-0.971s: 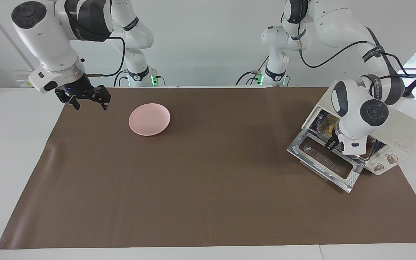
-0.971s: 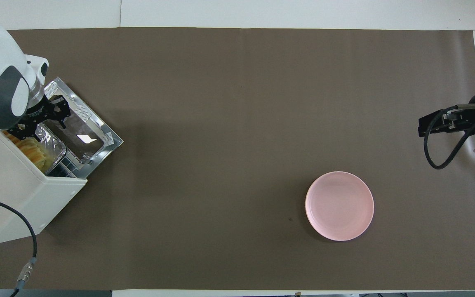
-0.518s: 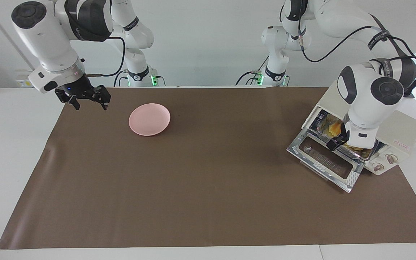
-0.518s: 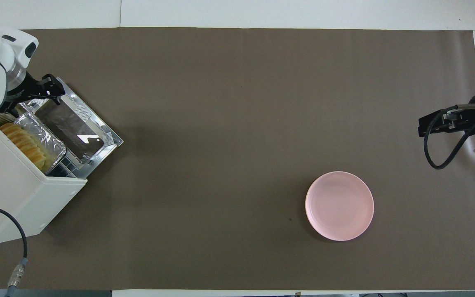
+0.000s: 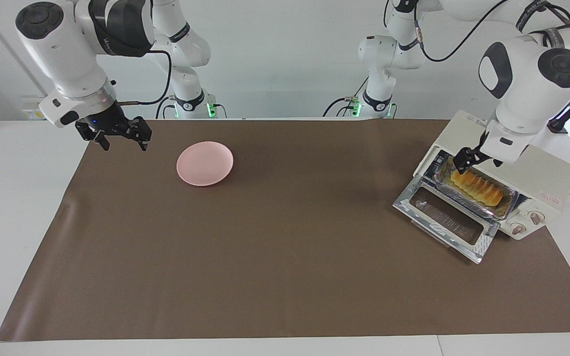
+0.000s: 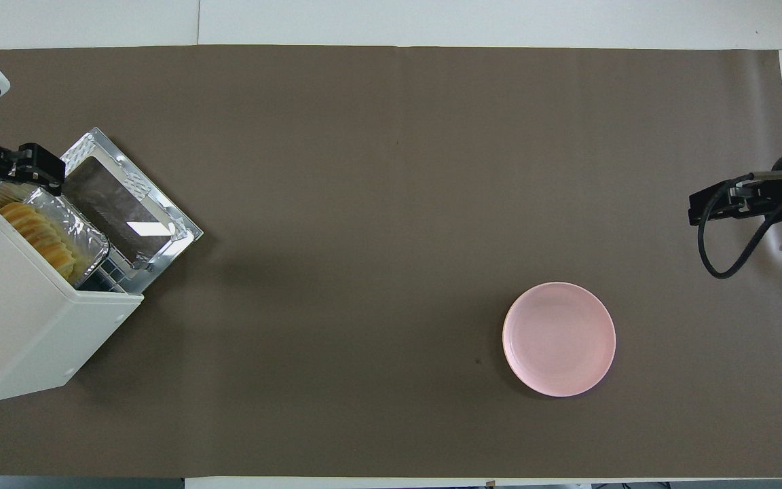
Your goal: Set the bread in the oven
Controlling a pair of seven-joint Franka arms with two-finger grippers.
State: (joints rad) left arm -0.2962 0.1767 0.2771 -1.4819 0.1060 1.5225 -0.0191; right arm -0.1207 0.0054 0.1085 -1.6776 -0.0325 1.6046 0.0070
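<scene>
Brown mat, left pincer (image 5: 469, 159) open over bread (image 5: 478, 185), holding nothing

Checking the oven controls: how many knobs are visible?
2, both on the oven front panel beside the open door, at the left arm's end: one knob, another. None seems hidden.

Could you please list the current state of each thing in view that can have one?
Oven: door dropped open, foil tray inside.
Bread: lying in the foil tray, not held.
Plate: upright, nothing on it.
Left gripper: jaws open, holding nothing, above the bread.
Right gripper: jaws open, holding nothing, waiting over the mat's edge beside the plate.
</scene>
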